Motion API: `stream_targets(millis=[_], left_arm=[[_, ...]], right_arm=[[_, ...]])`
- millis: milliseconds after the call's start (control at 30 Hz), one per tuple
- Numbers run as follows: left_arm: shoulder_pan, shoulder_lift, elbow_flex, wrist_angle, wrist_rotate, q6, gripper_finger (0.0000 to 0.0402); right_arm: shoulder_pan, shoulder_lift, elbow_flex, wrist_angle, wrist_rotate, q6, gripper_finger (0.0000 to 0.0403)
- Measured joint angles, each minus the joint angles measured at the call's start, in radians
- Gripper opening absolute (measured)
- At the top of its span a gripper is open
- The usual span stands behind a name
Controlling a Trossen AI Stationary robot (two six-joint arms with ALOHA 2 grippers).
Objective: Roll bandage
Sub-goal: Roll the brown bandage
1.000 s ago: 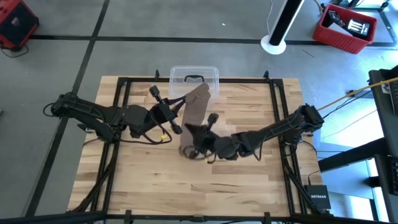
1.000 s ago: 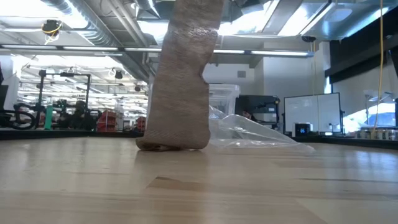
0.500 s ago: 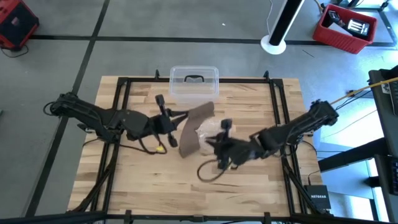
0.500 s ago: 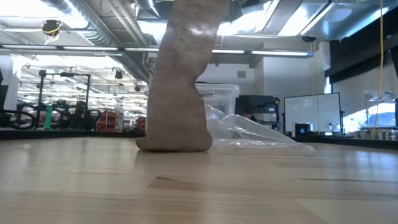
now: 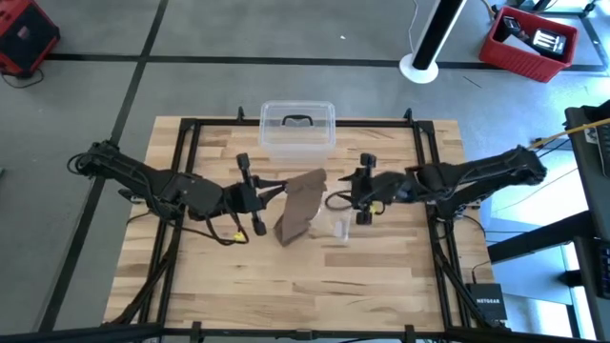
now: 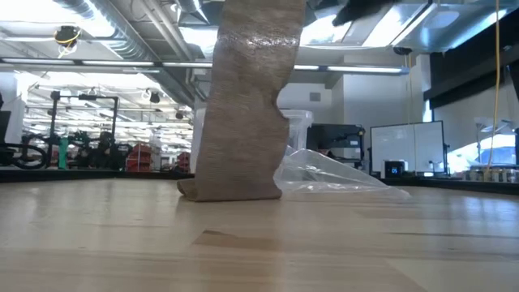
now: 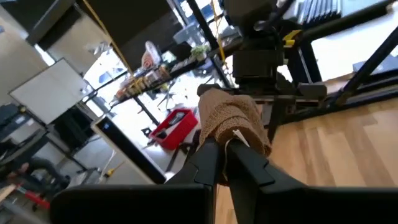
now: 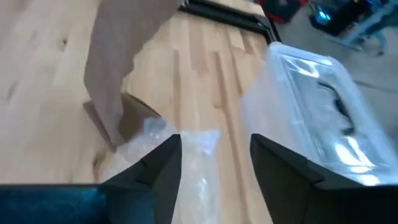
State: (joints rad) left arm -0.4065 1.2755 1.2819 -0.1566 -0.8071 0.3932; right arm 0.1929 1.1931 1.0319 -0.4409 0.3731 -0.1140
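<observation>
From above, the left gripper (image 5: pixel 278 187) was out over the middle of the table (image 5: pixel 381 267), its fingers pinched on the top end of the bandage (image 5: pixel 298 205). The brown strip hung down from that grip, its lower end landing on the wood nearer the front edge. The right gripper (image 5: pixel 357 190) sat well clear of it on the right, fingers spread and holding nothing. Between the two lay the clear plastic bag (image 5: pixel 335 215), just beside the bandage. The clear plastic box (image 5: pixel 297 127) with its dark handle stood at the table's far edge.

Down at table height, the bandage (image 6: pixel 243 113) stood like a column, rising out of the top of the picture, its foot folded flat on the wood. The plastic bag (image 6: pixel 332 177) lay crumpled right against its right side, with the box (image 6: pixel 296 130) peeking out behind.

Over to the left wrist camera: the two dark fingers (image 7: pixel 205 163) were pressed together on a bunched wad of bandage (image 7: pixel 233 118), clamped tight.

And the right wrist camera: its fingers (image 8: pixel 163 163) stood apart, empty. Past them the bandage (image 8: pixel 121 59) dropped to the boards, the bag (image 8: pixel 186 155) sat just below the open fingers, and the box (image 8: pixel 317 118) was off to one side.
</observation>
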Motion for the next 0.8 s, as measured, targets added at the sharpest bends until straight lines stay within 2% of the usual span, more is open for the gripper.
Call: stream_targets(millis=[233,367,567,800], left_arm=[[0.001,0.0,0.0,-0.036,-0.034,-0.068,0.0015],[0.001,0.001,0.0,-0.023,-0.034,-0.081,0.0015],[0.002,0.002,0.0,-0.027,-0.034,-0.077,0.0015],[0.002,0.002,0.0,-0.052,-0.034,-0.075,0.0015]], right_arm=[[-0.124,-0.033,-0.283,0.485,-0.269,-0.07,0.02],[-0.164,-0.014,-0.375,0.665,-0.325,-0.038,0.02],[-0.176,-0.032,-0.382,0.751,-0.391,0.01,0.0206],[-0.174,-0.039,-0.318,0.713,-0.419,0.112,0.0269]])
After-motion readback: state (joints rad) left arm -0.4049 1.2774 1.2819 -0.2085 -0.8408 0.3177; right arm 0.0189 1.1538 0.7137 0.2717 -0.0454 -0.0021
